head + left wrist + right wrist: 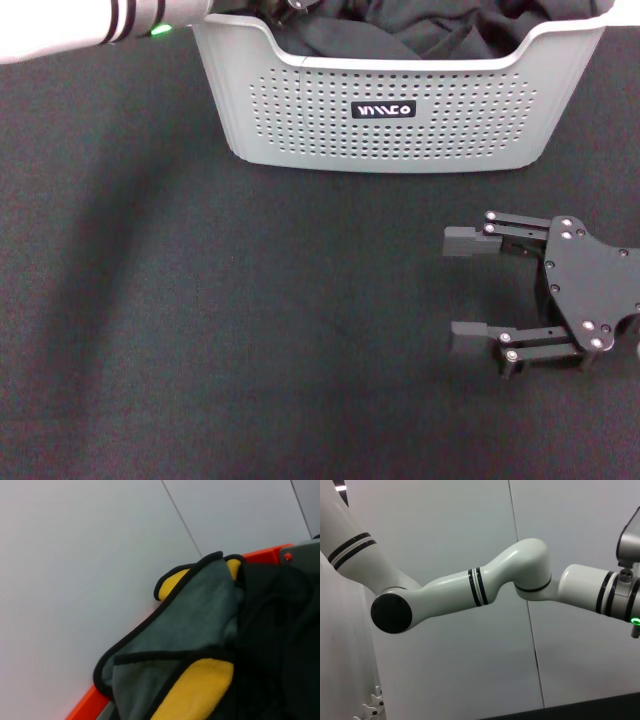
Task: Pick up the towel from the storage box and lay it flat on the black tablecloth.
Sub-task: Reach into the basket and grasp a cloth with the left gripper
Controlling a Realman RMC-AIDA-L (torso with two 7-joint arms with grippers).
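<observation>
The left arm [100, 25] reaches over the storage box [400, 120] at the far edge of the black tablecloth [200, 330]; its fingers' state cannot be told. The towel [195, 625] lies bunched inside beside dark fabric [420, 35]. The right gripper [468, 292] hovers above the cloth, fingers spread.

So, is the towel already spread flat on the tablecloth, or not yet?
Not yet. The towel lies crumpled and folded beside dark fabric; in the head view the black tablecloth is bare.
</observation>
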